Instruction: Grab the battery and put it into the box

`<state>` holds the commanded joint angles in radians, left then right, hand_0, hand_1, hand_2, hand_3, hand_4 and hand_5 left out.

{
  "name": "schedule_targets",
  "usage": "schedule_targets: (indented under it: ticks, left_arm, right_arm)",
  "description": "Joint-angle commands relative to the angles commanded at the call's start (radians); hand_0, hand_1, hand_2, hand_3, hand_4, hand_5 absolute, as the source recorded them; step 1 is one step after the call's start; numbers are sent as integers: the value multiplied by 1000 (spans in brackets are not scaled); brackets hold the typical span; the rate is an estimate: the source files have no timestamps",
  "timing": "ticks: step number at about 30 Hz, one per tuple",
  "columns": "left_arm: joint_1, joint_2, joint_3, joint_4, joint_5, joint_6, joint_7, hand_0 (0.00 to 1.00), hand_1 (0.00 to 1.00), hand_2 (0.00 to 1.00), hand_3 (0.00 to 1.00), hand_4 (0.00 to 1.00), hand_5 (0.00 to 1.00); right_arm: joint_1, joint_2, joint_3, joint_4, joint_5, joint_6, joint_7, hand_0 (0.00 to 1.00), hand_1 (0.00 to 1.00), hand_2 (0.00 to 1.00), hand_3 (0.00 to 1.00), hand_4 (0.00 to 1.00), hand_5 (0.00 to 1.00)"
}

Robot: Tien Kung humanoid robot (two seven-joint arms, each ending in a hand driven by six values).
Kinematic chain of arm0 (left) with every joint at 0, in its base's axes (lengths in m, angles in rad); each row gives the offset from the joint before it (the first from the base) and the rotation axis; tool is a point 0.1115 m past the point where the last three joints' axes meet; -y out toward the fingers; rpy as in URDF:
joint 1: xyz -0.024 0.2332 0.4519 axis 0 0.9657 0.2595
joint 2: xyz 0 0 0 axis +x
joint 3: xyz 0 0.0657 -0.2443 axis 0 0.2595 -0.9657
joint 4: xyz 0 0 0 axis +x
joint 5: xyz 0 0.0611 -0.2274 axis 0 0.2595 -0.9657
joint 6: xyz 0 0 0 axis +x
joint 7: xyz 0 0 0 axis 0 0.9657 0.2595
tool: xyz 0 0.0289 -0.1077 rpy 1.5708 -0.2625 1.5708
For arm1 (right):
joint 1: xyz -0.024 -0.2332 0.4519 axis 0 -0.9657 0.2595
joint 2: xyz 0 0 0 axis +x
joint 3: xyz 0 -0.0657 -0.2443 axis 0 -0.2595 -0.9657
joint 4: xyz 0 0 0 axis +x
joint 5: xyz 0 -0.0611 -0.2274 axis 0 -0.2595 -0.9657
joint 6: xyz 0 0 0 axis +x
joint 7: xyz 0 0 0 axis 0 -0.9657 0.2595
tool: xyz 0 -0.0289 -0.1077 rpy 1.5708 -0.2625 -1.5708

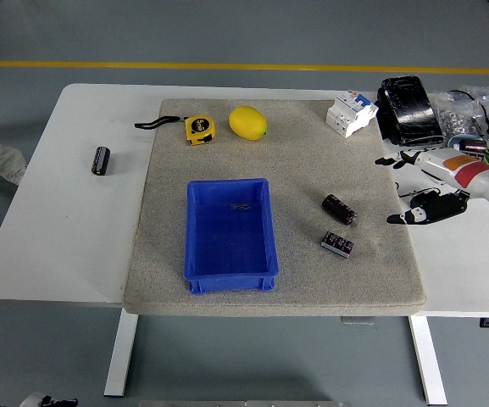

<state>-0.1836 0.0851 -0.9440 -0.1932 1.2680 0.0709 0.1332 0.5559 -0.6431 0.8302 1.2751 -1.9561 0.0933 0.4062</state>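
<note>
Right hand (pixel 426 206) at the mat's (pixel 312 153) right edge, fingers loosely spread, holding nothing. Two batteries on mat: one (pixel 339 209) just left of hand, another (pixel 336 244) nearer bench front. Blue box (pixel 230 271) further left, mid-mat.

This looks like a lab or workshop: a white table (pixel 75 220) stands on a grey painted floor (pixel 227 34) crossed by a yellow line (pixel 227 66) beyond the table (typical floor marking), with electrical parts (pixel 352 112) cluttering the table's far right corner.
</note>
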Motion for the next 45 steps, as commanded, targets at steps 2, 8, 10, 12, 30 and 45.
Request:
schedule_targets:
  ticks: [2,8,10,12,30,45]
  left_arm:
    - [-1,0,3,-1,-2,0,0,777,720,721,562,612,506]
    - [-3,2,8,-3,-6,-1,3,776,720,721,562,612,506]
    - [-4,3,8,-4,-6,-2,4,776,720,721,562,612,506]
    - [-5,3,6,-4,-5,-2,5,775,719,721,562,613,505]
    - [-9,6,0,-8,4,-5,12,774,718,721,562,612,503]
    - [-14,5,-3,-10,12,-7,16,775,716,719,562,612,504]
  right_arm:
    - [20,1,-37,5,-21,-11,8,801,795,842,884,998,337]
    - [101,23,-175,21,-112,-100,55,805,794,836,901,998,250]
    - [125,37,-204,19,-138,-150,81,805,794,836,901,998,250]
    - [141,47,-224,16,-146,-188,101,791,779,821,889,946,136]
    - [254,92,-451,-72,-220,-268,128,791,769,813,866,933,124]
    - [272,120,-553,-197,-242,-298,127,784,772,816,870,907,97]
